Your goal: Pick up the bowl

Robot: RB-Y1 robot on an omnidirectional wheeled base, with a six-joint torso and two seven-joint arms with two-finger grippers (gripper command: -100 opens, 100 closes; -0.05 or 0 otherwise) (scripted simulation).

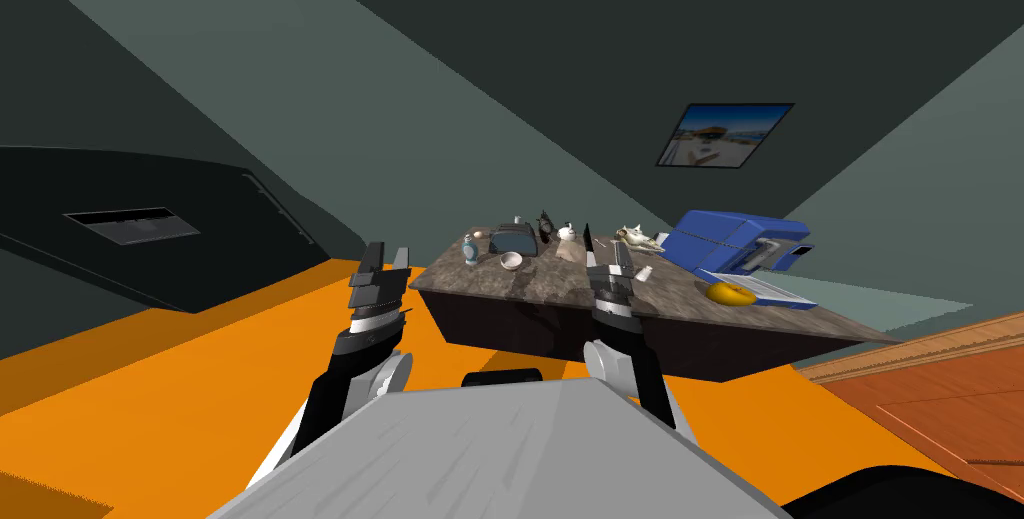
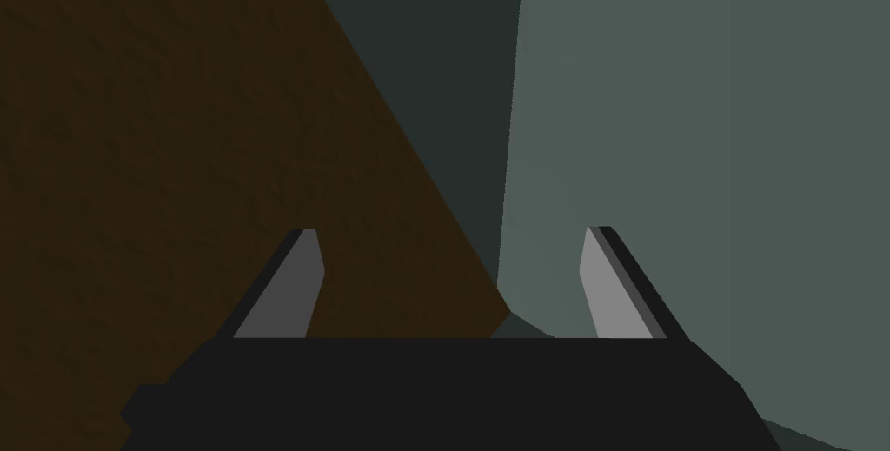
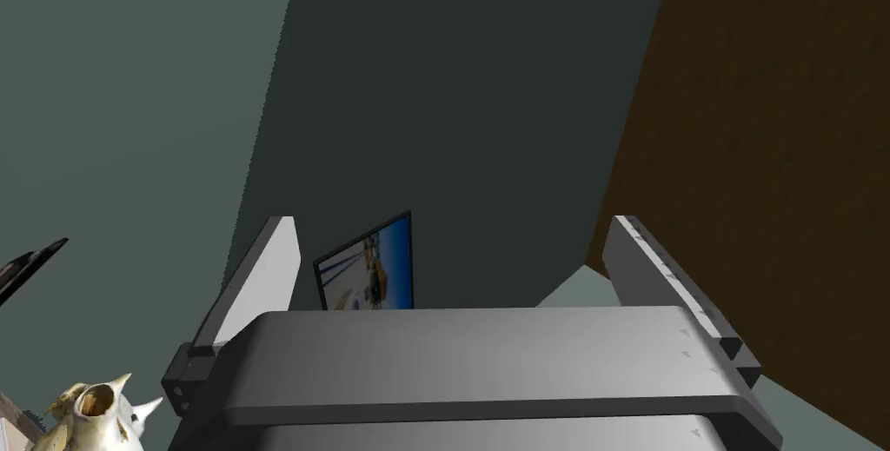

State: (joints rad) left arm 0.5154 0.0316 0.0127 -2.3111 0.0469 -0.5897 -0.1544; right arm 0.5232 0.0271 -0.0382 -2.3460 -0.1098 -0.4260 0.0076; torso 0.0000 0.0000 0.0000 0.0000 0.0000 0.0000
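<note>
The left gripper (image 1: 385, 255) and right gripper (image 1: 604, 248) are both raised in front of me, fingers spread wide and holding nothing. The bowl (image 1: 511, 261) sits upright near the left end of the table (image 1: 540, 295), just in front of a toaster (image 1: 513, 238). It looks small, light, rigid and probably slick. The best hold is likely a pinch on the rim, one finger inside.
</note>
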